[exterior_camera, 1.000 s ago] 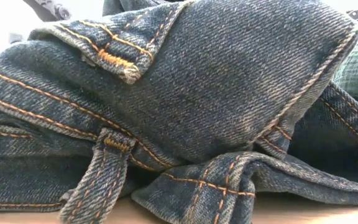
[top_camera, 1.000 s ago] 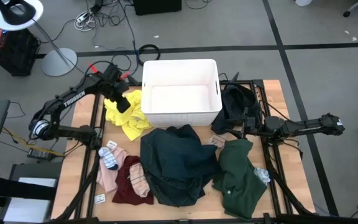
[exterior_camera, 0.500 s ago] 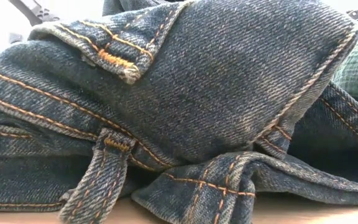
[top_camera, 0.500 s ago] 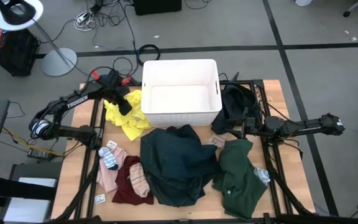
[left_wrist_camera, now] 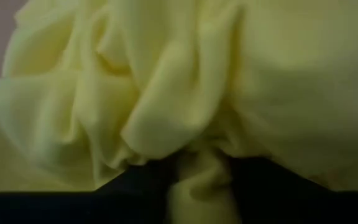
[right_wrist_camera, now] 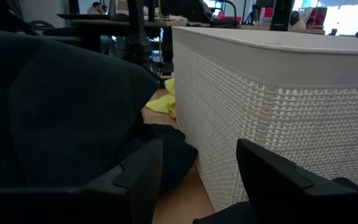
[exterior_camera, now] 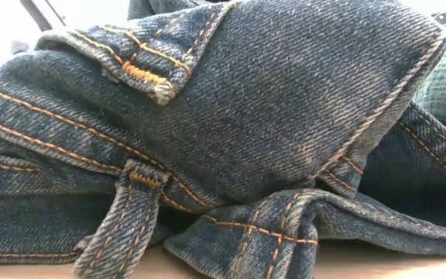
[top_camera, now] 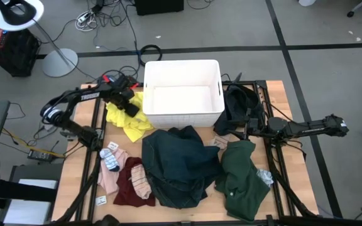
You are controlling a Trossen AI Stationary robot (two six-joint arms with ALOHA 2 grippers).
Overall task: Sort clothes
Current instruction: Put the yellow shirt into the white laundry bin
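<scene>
Pressing into the yellow garment point(top_camera: 129, 119) beside the white bin point(top_camera: 183, 94), the left end effector point(top_camera: 131, 107) is closing its fingers on a yellow fold. Across the tabletop point(top_camera: 275, 125), the right end effector point(top_camera: 241, 129) rests spread apart by the black garment point(top_camera: 237, 103). Teal point(top_camera: 178, 163) and green point(top_camera: 237, 176) pieces lie in front.

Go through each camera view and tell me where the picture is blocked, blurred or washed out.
High view: even light, sharp, nothing blocked. Low view: the jeans lie right against the lens and fill it, stitching crisp, background washed out white. Left wrist view: soft blur, filled by the yellow garment. Right wrist view: the white bin is sharp, the room's bright windows glare behind it.
</scene>
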